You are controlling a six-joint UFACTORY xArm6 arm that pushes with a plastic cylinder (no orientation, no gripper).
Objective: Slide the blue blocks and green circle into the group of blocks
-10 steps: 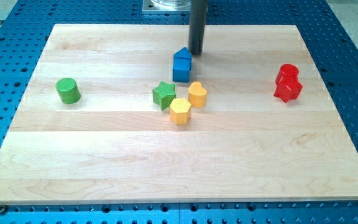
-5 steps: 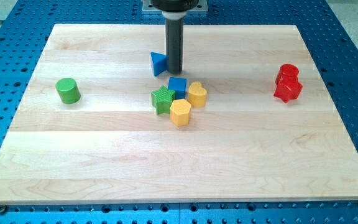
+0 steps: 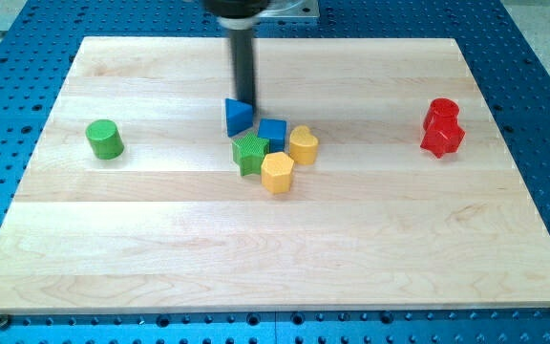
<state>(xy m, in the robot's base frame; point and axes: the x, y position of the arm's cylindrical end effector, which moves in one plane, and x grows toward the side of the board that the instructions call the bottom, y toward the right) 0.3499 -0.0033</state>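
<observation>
While blue triangle (image 3: 239, 117) sat just above the cluster's upper left, near green star (image 3: 250, 153) | blue cube (image 3: 272, 133) already against star, yellow heart (image 3: 303, 144), yellow hexagon (image 3: 277, 172) | my tip (image 3: 246, 103) at triangle's top edge, bare rod, gripped nothing | best: short push down-view, centred so it wouldn't spin off | green cylinder (image 3: 105, 139) sat far left, well apart

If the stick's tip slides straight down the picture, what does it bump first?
Most likely the blue triangle block: my tip sits just above it. Right beyond lies the green star, though depth is hard to judge.
</observation>
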